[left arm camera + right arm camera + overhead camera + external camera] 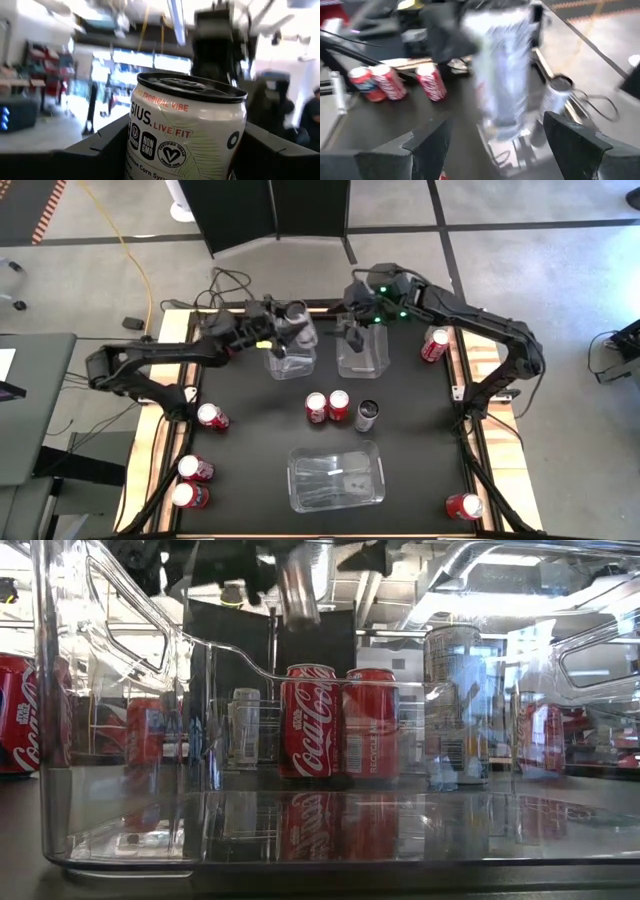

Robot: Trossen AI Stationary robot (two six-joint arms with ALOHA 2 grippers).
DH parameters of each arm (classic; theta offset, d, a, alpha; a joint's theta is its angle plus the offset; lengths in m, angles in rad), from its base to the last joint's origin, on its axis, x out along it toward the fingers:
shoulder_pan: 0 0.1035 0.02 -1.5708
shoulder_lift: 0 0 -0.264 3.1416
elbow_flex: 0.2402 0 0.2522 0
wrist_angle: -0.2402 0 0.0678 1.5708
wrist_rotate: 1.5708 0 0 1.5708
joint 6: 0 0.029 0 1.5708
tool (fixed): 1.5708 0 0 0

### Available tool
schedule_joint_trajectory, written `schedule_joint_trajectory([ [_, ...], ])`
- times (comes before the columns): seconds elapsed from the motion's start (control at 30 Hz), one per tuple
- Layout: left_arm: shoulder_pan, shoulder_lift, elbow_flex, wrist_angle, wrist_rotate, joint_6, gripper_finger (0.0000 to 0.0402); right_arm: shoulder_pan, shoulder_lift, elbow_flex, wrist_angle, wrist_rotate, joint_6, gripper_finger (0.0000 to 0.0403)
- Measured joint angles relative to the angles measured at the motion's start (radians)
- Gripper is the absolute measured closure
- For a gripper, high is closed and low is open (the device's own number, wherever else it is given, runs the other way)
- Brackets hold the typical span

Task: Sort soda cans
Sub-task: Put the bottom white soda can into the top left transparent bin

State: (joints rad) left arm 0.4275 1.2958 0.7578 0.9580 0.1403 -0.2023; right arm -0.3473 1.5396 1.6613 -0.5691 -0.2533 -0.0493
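A white-and-silver soda can [185, 125] sits between the fingers of my left gripper [288, 320], held in the air over the far left clear bin [290, 362]. The low view shows this can [296, 590] high up. My right gripper [352, 332] hovers open over the far right clear bin [365, 360] with nothing between its fingers [425, 145]. On the black table two red cans [317, 407] [340, 405] and a silver can [367, 415] stand together at the middle. My left gripper pinches the can between its two fingers, one on each side of the can's body [134, 150], below the printed band. The fingers [100, 147] come from the table's left and lie across the can. The can is lifted clear, top up, slightly tilted.
A third clear bin [337, 475] lies near the front edge. Red cans stand at the left side [212, 417] [195, 468] [188, 496], at the far right [435, 345] and at the near right corner [463, 506]. Cables lie beyond the far edge.
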Motion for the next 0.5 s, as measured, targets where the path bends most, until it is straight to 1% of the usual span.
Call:
schedule_joint_trajectory([
  [0.13, 0.011, -0.058, 0.0, 0.002, -0.033, -0.008, 0.0139, 0.016, 0.004, -0.001, 0.073, -0.037, 0.011, 0.0074],
  [0.3, 0.011, -0.074, 0.0, 0.005, -0.066, -0.043, 0.0139, 0.041, 0.015, 0.002, 0.203, -0.032, -0.02, 0.0074],
  [0.43, 0.012, -0.065, 0.017, 0.005, -0.069, -0.099, 0.0139, 0.039, 0.055, 0.0, 0.242, -0.011, -0.027, 0.0067],
  [0.5, 0.01, -0.066, 0.03, 0.005, -0.068, -0.101, 0.0139, 0.038, 0.066, -0.004, 0.225, -0.008, -0.028, 0.006],
])
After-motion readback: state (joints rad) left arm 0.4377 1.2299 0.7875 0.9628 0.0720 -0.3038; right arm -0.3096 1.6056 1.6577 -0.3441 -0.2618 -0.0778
